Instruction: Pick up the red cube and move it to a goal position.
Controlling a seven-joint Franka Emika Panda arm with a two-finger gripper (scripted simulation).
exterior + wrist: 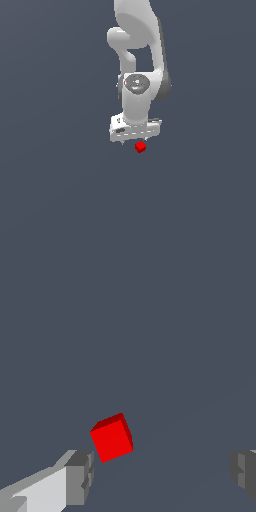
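As the exterior view showed, my hand hung just above the red cube, which sat a little toward that view's right of the hand's centre. In the wrist view, my hand was spread wide and empty; the cube lay off-centre, close beside one fingertip, turned askew to the jaws.

You saw the red cube as a plain, smooth solid with a flat matt colour. The arm looked like smooth white plastic with a soft sheen, and the fingers carried dull grey, matt pads.
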